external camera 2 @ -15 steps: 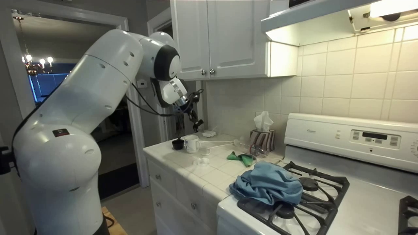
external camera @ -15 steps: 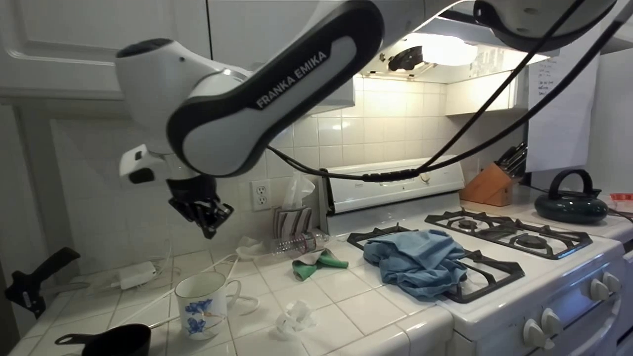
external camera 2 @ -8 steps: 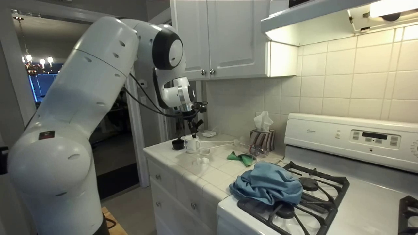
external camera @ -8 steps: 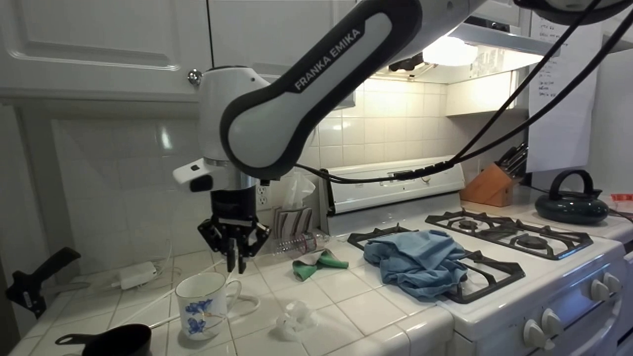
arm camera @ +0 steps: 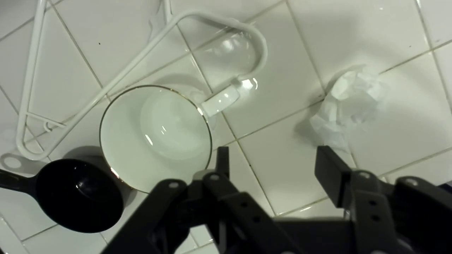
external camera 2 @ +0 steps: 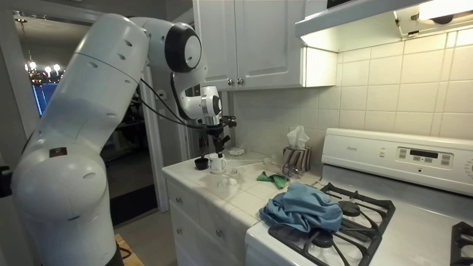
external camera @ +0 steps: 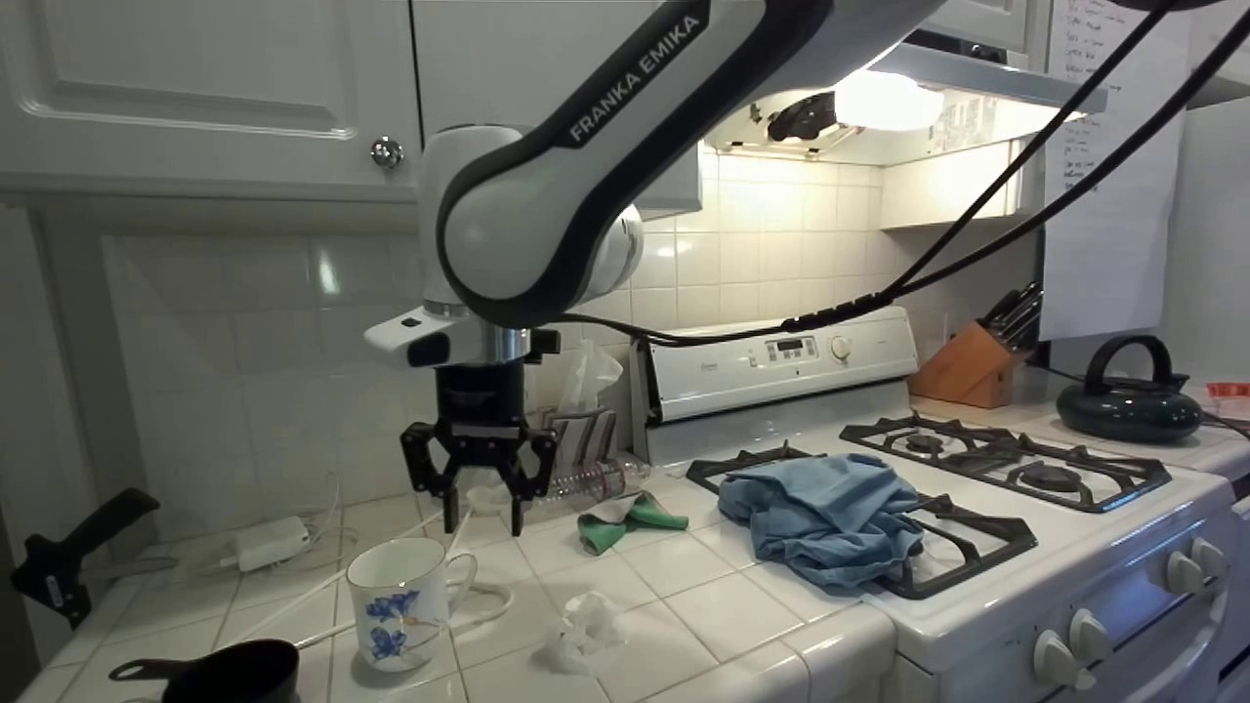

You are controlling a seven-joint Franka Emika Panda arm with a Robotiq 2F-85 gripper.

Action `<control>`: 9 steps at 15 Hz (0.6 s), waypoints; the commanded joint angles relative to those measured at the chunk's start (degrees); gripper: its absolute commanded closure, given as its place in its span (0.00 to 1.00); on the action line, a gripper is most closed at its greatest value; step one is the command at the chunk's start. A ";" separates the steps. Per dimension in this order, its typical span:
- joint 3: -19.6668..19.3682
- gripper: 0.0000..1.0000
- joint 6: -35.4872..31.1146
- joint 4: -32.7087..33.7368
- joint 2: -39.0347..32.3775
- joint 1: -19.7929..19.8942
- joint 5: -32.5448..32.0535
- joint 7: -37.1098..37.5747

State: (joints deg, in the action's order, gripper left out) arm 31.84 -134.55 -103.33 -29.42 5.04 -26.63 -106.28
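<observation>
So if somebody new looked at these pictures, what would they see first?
Probably the big white robot arm, stretched over the tiled kitchen counter. Its black gripper hangs open and empty near the blue-flowered mug. After that, perhaps the crumpled blue cloth, which lies on the stove.

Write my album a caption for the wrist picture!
Empty jaws stand open above a tiled counter, near a white mug, black handled cup, white hanger and crumpled tissue.
</observation>
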 commanded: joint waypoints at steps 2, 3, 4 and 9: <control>-7.95 0.03 -1.97 -1.24 2.25 -5.64 2.65 -11.51; -8.41 0.00 -3.29 -2.12 2.64 -4.93 3.93 -16.37; -4.58 0.00 -2.44 -1.98 1.97 -0.65 1.50 -19.27; -10.24 0.00 -2.04 0.05 3.27 -1.21 5.21 -35.54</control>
State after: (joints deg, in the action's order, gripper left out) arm 27.04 -136.07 -103.30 -28.72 6.86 -25.34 -135.86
